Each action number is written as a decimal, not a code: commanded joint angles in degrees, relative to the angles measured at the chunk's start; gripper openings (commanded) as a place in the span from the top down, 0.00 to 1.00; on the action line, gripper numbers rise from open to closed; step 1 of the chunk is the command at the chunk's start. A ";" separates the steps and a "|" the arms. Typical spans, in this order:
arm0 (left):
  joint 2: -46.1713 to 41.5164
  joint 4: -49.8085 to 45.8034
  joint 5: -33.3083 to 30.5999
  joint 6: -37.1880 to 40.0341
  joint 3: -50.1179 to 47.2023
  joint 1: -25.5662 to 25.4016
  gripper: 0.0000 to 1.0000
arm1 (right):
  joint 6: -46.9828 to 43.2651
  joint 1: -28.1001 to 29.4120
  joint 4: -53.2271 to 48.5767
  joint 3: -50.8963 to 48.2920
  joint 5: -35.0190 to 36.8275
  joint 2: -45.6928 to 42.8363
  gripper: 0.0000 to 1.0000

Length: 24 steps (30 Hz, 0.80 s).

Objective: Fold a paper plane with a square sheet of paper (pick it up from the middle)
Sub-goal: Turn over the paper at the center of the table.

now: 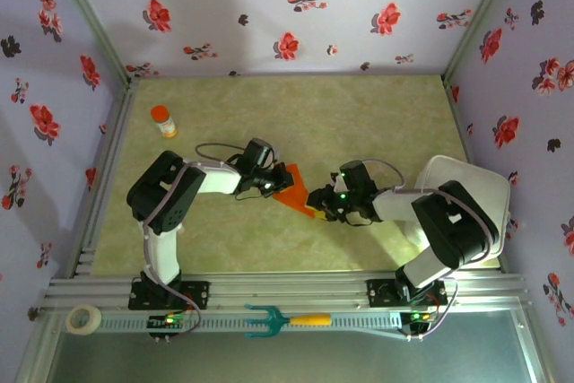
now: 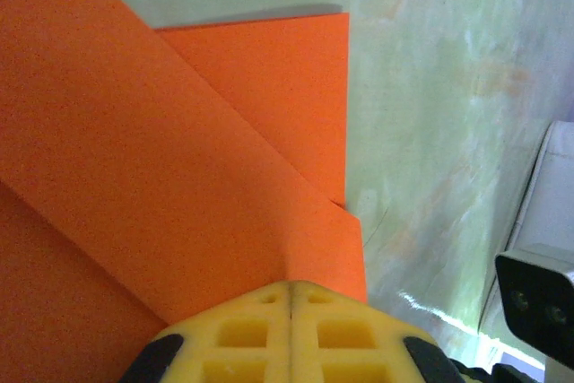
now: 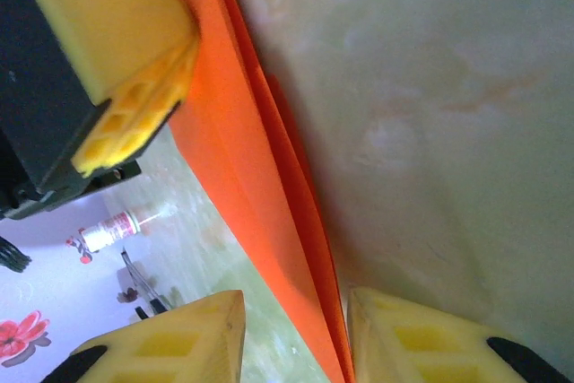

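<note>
The square sheet of paper (image 1: 293, 187) lies on the green table (image 1: 359, 123), in the middle between my two arms. It is already folded into layers: my left wrist camera shows one flap over another with a sharp diagonal crease, so I judge that I am in the middle of the folding. The corners are in work, but the narrow dart shape is not yet there. My left gripper (image 2: 291, 298) has its yellow fingers pressed fully together, with no gap, and their tips sit right at the end of that crease. I cannot tell whether they pinch a layer or only press the paper down. My right gripper (image 3: 294, 302) is parted, one finger on each side of the paper's layered edge. The paper runs close along the right-hand finger (image 3: 421, 338) (it may touch it, I cannot be sure) and is clearly apart from the other one, so nothing is clamped there. The next move, as I judge it, asks the right fingers to close on this edge while the left ones keep the sheet from sliding, and then to carry the flap over and lay it along the centre line. The paper is thin, so a crooked grip could make a wrong crease. The orange-capped bottle (image 1: 162, 120) stands well apart, at the far left.
</note>
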 commanded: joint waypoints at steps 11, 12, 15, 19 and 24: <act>-1.64 -1.92 -0.52 -0.76 -1.05 0.54 1.00 | -1.06 -0.72 7.93 -0.24 -1.76 1.82 0.90; -1.89 -2.00 -0.48 -0.80 -0.94 0.51 1.00 | -1.21 -0.71 8.30 -0.25 -1.98 1.90 0.92; -3.23 -2.28 -0.47 -0.49 -0.63 0.51 0.96 | -1.91 -0.71 8.53 -0.08 -2.32 1.92 0.96; -5.35 -3.06 -0.64 0.52 -0.07 0.47 0.90 | -2.64 -0.71 8.04 -0.34 -1.62 1.48 0.98; -8.40 -5.26 -2.40 2.58 0.21 0.43 0.83 | -3.98 -0.71 6.36 -0.79 -0.03 -0.44 0.98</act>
